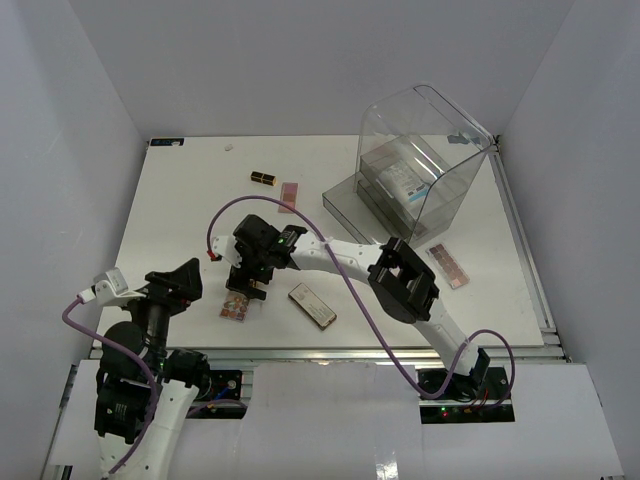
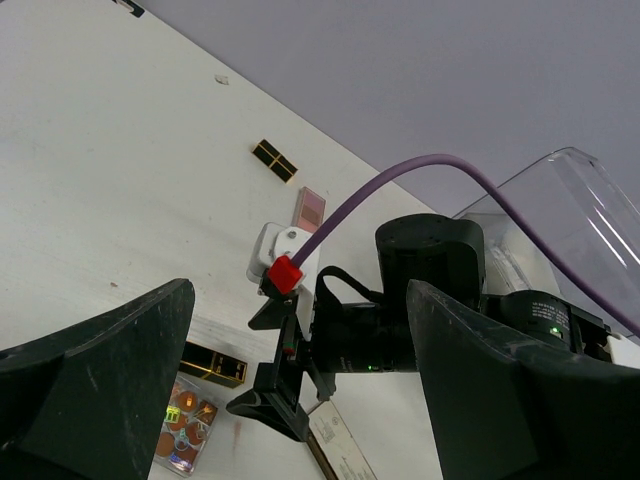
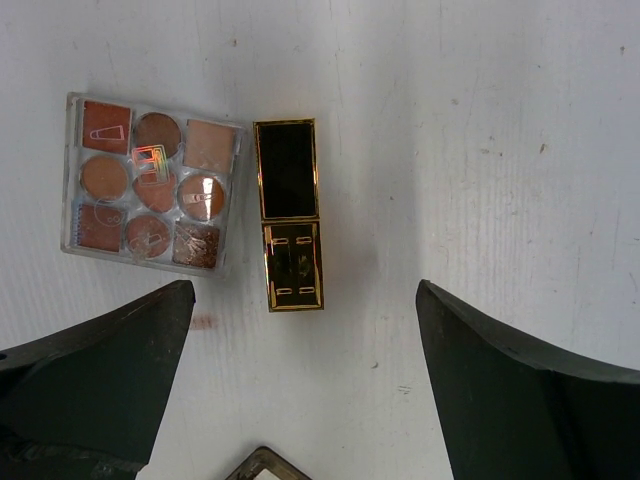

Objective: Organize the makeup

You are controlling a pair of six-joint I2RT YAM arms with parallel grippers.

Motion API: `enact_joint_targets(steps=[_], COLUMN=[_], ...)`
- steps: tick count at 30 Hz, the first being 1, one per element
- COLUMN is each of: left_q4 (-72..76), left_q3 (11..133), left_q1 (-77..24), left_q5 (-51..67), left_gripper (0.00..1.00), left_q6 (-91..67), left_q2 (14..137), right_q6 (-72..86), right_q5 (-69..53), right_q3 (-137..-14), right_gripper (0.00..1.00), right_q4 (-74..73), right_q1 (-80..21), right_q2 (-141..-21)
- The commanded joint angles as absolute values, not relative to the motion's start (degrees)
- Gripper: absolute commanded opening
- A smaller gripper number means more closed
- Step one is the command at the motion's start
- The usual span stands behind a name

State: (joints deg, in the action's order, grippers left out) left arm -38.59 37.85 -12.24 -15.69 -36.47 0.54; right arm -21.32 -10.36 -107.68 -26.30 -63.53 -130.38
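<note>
Right gripper [image 3: 302, 295] wide open, empty, directly above black-and-gold lipstick tube [image 3: 290, 215]. Tube's long axis lies square to closing line. Eyeshadow palette [image 3: 150, 182] just beside. Left gripper [image 2: 300, 290] open, empty.

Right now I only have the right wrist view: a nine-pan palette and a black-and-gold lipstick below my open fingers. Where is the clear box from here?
Observer: The clear box stands at the far right, well away from your right gripper, which hangs over the near left area.
Operator: Is there any makeup I can't see?
Observer: A second lipstick and a small pink palette lie close together toward the far edge.
Operator: And the other arm?
Observer: The left gripper is open and empty, just left of yours.
</note>
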Motion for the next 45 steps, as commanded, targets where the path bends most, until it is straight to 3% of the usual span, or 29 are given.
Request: enact_joint_targets(steps=[1,29,32,35,40,45], left_q4=[-38.7,-38.2,-38.2,-38.2,-38.1,-38.1], left_q3=[37.3,36.9,36.9,36.9,36.9,36.9], left_q1=[-12.6,-12.5,-12.5,-12.5,-12.5,-12.5], left_q5=[-16.0,-15.2,-15.2,-15.2,-15.2,-15.2], left_gripper=[0.98,0.98,0.98,0.98,0.98,0.98], left_q6=[-36.5,-36.3,-36.2,-36.2,-36.1,-36.2], left_q2=[0.3,-1.1,-1.1,-1.1,-1.1,-1.1], right_q6=[-23.4,-28.5,-28.6,-28.6,-29.8,-30.7], right_q5=[-9.6,-9.8,-10.9,-12.0,-14.8,-17.1], right_q3=[-109.6,-111.2,-112.0,-112.2,-110.1,-105.5], right_gripper=[1.0,0.63,0.53,0.34,0.15,0.1], right_q4=[-24.6,-23.8,-23.8,-23.8,-23.8,-23.6], right_q1=[-63.5,-62.7,-62.6,-62.5,-62.1,-60.6], right_q2=[-132.2,-135.9,-136.4,-135.9,-132.8,-126.0])
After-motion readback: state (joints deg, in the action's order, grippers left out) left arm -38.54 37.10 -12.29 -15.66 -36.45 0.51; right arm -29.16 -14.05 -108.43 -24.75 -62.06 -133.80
